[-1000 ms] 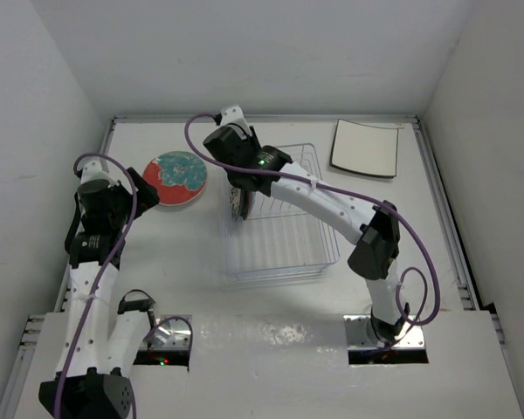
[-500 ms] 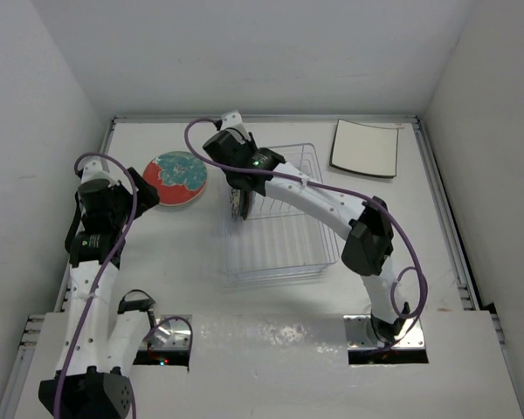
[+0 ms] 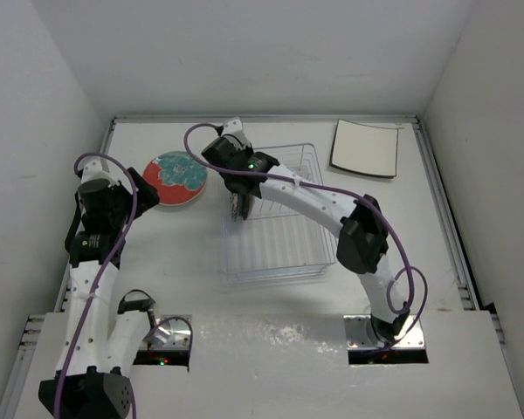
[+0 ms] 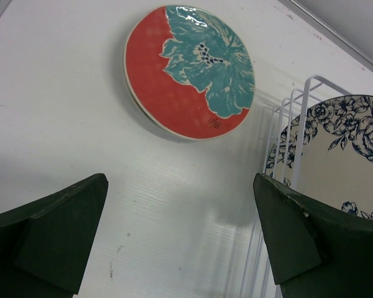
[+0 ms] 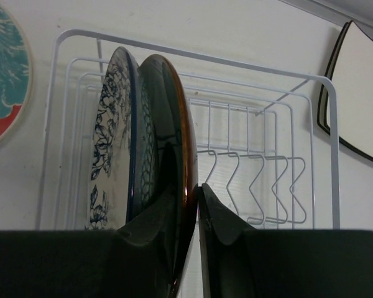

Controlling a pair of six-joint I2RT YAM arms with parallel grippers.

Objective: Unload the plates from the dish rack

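My right pincer (image 5: 189, 190) nips rim of glossy dark plate (image 5: 165, 124), upright in white wire rack (image 5: 325, 124); left pincer (image 4: 180, 186) gapes empty.

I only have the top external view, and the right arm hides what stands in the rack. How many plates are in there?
Observer: Two, standing on edge side by side in the rack: a floral plate and a dark plate with an orange-brown rim.
Operator: Which one is the right hand on?
Observer: The dark one. The right hand looks clamped on its rim, one finger on each face.
Operator: Is the left hand holding anything?
Observer: No. The left hand is open and empty, facing the red-and-teal plate that lies flat on the table.
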